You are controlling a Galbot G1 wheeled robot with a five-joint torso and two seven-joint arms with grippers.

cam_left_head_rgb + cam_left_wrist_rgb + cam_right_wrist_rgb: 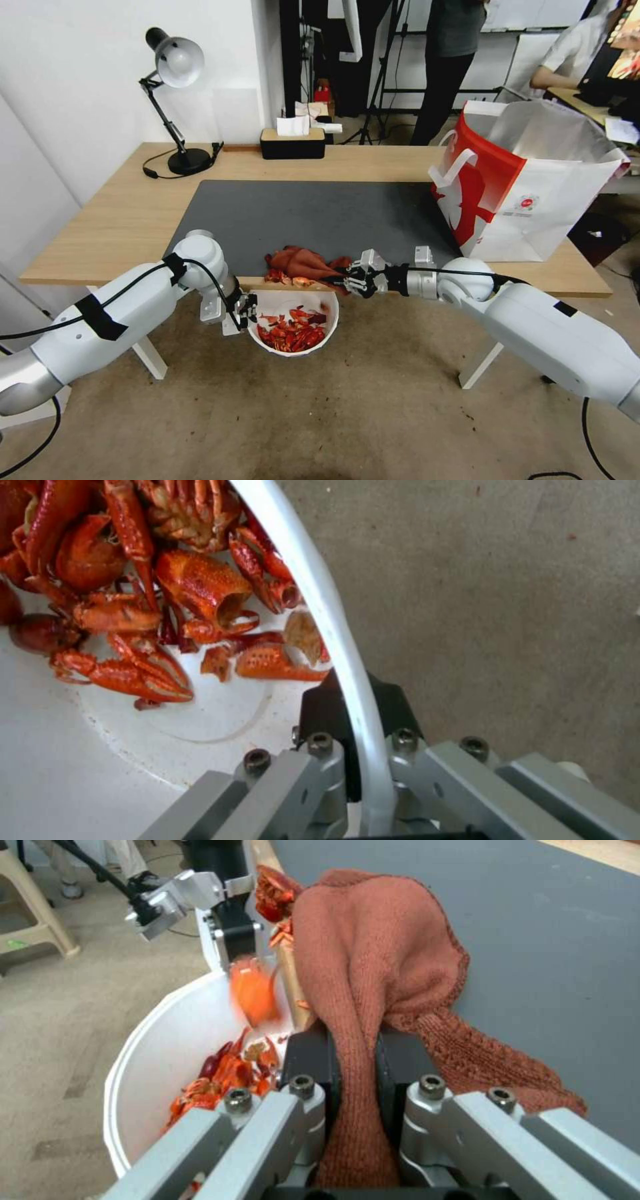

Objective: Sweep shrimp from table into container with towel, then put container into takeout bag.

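Shrimp (293,333) fill the container (263,308), left gripper (248,312) jaws clenching its rim; right gripper (347,275) pinches towel (303,261).

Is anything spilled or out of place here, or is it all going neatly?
Mostly neat. A few shrimp lie at the table edge beside the towel, not yet in the container; one blurred piece seems to be falling in.

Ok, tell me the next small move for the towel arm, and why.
Probably one more short pull of the towel toward the table edge. The right claw is shut on the towel, a few shrimp lie at the edge, and the left claw holds the container just below by its rim, most pieces already inside.
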